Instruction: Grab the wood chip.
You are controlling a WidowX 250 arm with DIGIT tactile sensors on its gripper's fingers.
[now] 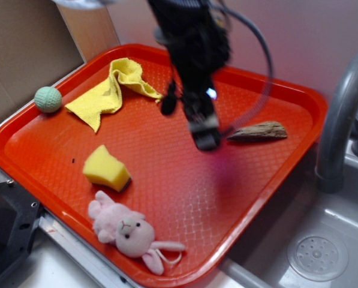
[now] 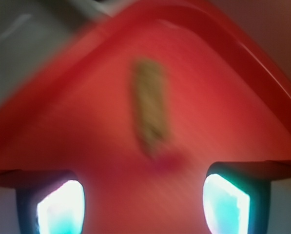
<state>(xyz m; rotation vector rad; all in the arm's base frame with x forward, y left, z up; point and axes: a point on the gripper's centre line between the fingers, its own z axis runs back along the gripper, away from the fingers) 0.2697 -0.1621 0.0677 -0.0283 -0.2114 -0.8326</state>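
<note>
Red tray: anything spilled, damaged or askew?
Nothing spilled or broken on the red plastic tray. The crumpled yellow cloth lies bunched and folded near the back; the rough brown wood chip lies flat, untouched. The wrist view is motion-blurred.

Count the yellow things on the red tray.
2: a yellow cloth near the tray's far-left corner, and a yellow sponge nearer the front, by the pink rabbit toy.
</note>
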